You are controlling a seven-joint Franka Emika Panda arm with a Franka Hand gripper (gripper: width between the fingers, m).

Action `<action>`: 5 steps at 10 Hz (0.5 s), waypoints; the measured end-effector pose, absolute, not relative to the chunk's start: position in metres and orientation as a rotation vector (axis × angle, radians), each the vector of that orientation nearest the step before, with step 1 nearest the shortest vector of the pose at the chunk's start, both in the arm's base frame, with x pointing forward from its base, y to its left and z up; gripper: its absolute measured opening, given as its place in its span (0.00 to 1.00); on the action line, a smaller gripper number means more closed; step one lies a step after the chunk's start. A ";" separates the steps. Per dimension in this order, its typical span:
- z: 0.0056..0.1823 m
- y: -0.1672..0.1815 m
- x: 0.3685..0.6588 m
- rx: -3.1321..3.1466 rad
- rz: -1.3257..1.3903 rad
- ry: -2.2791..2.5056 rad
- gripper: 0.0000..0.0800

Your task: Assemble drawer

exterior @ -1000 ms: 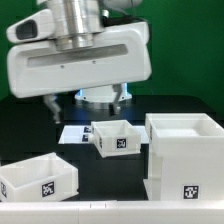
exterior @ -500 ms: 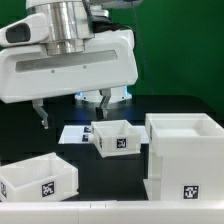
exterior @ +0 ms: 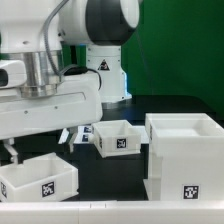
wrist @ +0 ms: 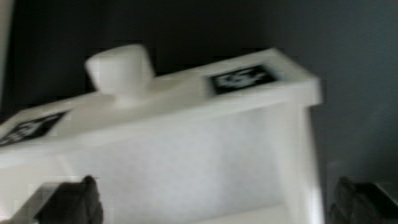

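We see our end effector (exterior: pixel 38 145) with its fingers (wrist: pixel 71 200) spread wide, gripping nothing. One drawer tray (exterior: pixel 40 178) sits on the table (exterior: pixel 105 175) right below it. The second tray (exterior: pixel 115 138) and the casing (exterior: pixel 185 150) stand off to one side.

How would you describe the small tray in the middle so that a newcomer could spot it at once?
Find the large cube-shaped casing on the exterior view's right. Just left of it, further back, sits a small open-top tray with a tag on its front. Unlike the other tray at the front left, it stands next to the casing.
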State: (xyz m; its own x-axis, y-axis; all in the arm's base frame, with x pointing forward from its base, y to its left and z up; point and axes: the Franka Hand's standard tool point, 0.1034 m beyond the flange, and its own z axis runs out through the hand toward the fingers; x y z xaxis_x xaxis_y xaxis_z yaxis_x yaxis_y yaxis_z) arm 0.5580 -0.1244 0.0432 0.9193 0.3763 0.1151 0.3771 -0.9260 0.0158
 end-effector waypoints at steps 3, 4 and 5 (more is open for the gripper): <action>0.042 -0.122 0.556 -3.062 -0.165 -0.636 0.81; 0.040 -0.116 0.557 -3.056 -0.180 -0.749 0.81; 0.038 -0.111 0.557 -3.057 -0.197 -0.813 0.81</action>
